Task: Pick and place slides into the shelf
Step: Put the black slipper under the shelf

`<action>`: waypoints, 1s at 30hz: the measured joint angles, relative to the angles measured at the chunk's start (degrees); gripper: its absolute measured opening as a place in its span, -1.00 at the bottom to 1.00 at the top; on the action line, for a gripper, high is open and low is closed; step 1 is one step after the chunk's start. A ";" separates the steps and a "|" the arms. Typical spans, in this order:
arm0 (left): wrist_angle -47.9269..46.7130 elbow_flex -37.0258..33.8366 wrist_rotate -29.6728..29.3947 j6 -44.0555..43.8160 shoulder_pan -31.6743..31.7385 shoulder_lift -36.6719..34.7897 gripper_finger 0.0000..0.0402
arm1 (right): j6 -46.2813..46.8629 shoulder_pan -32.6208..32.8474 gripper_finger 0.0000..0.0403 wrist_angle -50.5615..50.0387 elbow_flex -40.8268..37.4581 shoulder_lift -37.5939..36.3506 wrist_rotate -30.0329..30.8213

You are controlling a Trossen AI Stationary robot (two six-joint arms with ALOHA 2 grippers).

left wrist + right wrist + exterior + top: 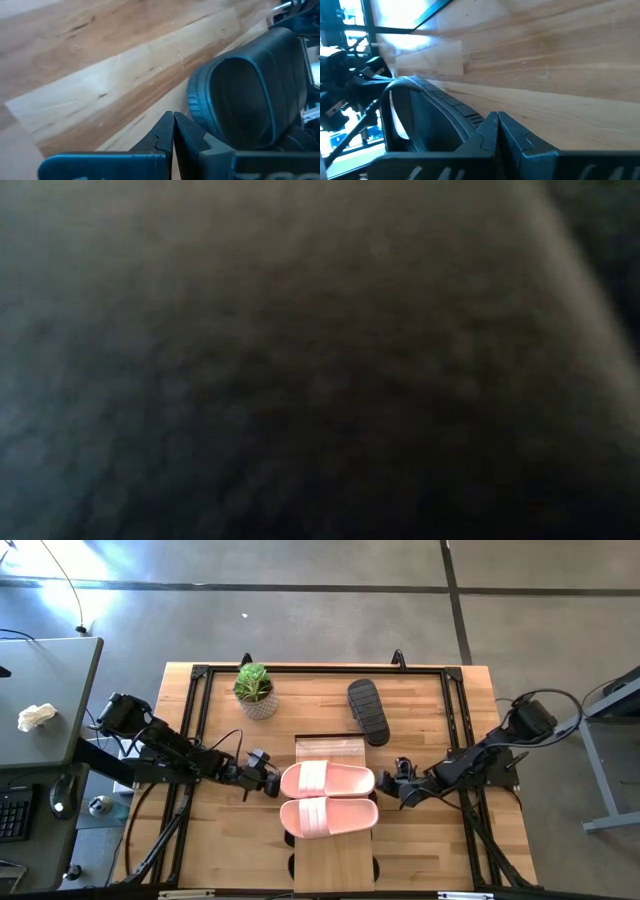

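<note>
Two pale pink slides (327,780) (328,817) lie side by side across the shelf's light-wood top (335,860). One black slide (368,711) rests flat on the table beyond the shelf's far end. My left gripper (271,783) is shut, just left of the shelf beside the farther pink slide. My right gripper (391,781) is shut, just right of the shelf. Each wrist view shows a black slide close beyond the shut fingertips (173,120) (497,120): its ribbed sole edge (194,100) in the left one, its strap (420,115) in the right one. Something dark fills the low view. My left gripper's shut fingertips stand right by the black slide's ribbed sole edge (196,117); whether they touch it I cannot tell. My right gripper's shut fingertips stand by the rim of the other black slide (465,117); whether they touch it I cannot tell.
A potted plant (255,690) stands at the table's far left. Black frame rails (198,720) run along the table's edges. A grey desk (45,690) with a keyboard stands off the left side. Bare tabletop shows on both sides of the shelf.
</note>
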 joint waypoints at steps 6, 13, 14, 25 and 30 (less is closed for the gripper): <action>2.46 0.00 0.57 -0.82 -2.66 0.00 -1.00 | -0.68 0.02 -1.00 -0.89 1.31 0.17 -1.46; 0.31 0.00 -7.37 -5.27 -6.31 0.00 -1.00 | -0.45 0.07 -1.00 -1.22 1.64 0.20 -4.18; 0.15 0.00 -8.94 -5.87 -6.51 0.00 -1.00 | -0.43 0.09 -1.00 -1.21 1.64 0.20 -4.32; 2.10 -0.02 -17.72 -8.64 -6.31 3.25 -1.00 | -0.63 -0.91 -1.00 -1.47 1.70 0.17 -4.45; 4.01 1.00 -19.25 -7.58 -6.36 6.08 -1.00 | -2.15 -2.59 -1.00 -1.16 1.72 0.15 -5.22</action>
